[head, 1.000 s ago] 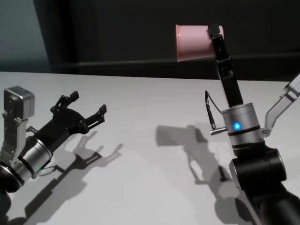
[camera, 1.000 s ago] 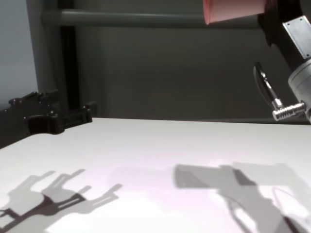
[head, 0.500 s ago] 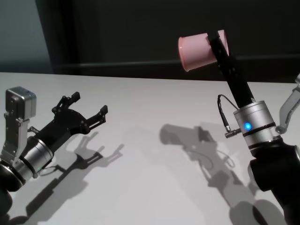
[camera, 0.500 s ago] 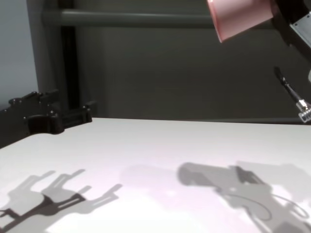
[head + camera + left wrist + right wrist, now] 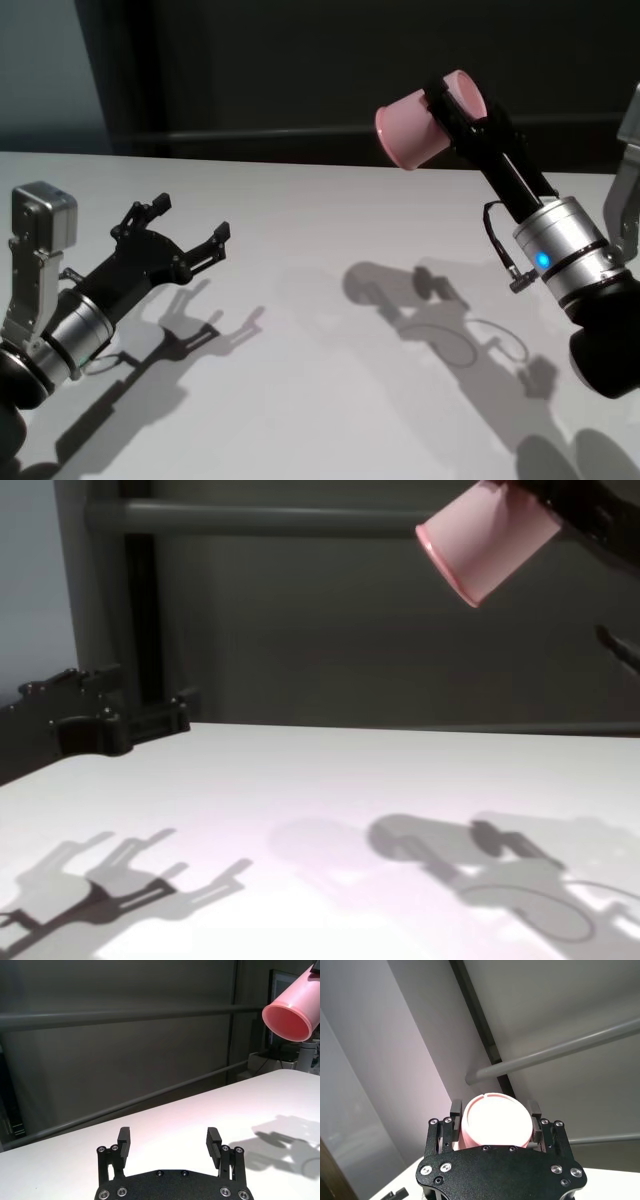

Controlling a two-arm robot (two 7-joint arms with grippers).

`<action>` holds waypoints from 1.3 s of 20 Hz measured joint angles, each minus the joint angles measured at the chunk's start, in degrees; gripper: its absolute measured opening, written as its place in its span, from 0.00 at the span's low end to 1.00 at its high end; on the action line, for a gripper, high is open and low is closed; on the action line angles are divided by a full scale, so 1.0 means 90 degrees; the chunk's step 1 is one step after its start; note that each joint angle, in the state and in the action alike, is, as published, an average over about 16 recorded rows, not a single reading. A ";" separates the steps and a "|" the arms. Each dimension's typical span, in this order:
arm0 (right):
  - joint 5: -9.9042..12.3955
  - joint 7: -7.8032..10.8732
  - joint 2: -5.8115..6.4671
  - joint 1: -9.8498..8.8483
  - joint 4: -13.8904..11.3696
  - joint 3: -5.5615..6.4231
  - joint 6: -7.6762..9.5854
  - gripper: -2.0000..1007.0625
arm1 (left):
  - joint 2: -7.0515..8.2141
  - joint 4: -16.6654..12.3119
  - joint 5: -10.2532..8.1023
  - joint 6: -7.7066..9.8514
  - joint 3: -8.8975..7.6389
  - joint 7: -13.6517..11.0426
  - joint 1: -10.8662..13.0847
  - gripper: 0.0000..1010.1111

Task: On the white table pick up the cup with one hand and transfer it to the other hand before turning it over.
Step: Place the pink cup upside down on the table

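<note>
The right gripper [image 5: 462, 103] holds the pink cup [image 5: 420, 120] in the air, well above the white tabletop [image 5: 320, 260] on the right side of the scene. Its two fingers [image 5: 455, 1110] are closed against opposite sides of the cup near the base end. The cup is tilted, with its open rim pointing toward the robot's left and slightly downward; in the left wrist view the open mouth [image 5: 287, 1022] faces that camera. In the chest view the cup [image 5: 485, 540] hangs high against the dark wall behind the tabletop. The cup and the right arm cast a shadow [image 5: 420, 295] on the tabletop below them.

The left gripper [image 5: 185, 235] hovers low over the left part of the tabletop, well apart from the cup. Its fingers [image 5: 123, 1140] are spread wide with nothing between them, and they point toward the right side. Its own shadow [image 5: 200, 330] lies on the tabletop just beside it.
</note>
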 joint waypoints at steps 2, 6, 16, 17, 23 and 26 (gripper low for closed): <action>-0.0239 -0.0196 0.0118 0.0025 -0.0101 -0.0065 0.0230 0.75 | 0.0000 0.0000 0.0000 0.0000 0.0000 0.0000 0.0000 0.99; -0.0664 -0.0514 0.0298 0.0096 -0.0233 -0.0225 0.0706 0.75 | 0.0000 0.0000 0.0000 0.0000 0.0000 0.0000 -0.0001 0.99; -0.1532 -0.0927 0.0556 0.0310 -0.0299 -0.0702 0.1759 0.75 | 0.0000 0.0000 0.0000 0.0000 0.0000 0.0000 -0.0001 0.99; -0.1602 -0.0942 0.0569 0.0332 -0.0289 -0.0747 0.1840 0.75 | 0.0000 0.0000 0.0000 0.0000 0.0000 0.0000 -0.0001 0.99; -0.1978 -0.0978 0.0609 0.0446 -0.0167 -0.0997 0.2223 0.75 | 0.0000 0.0000 0.0000 0.0000 0.0000 0.0000 -0.0001 0.99; -0.2134 -0.0959 0.0595 0.0495 -0.0055 -0.1111 0.2353 0.75 | 0.0000 0.0000 0.0000 0.0000 0.0000 0.0000 -0.0001 0.99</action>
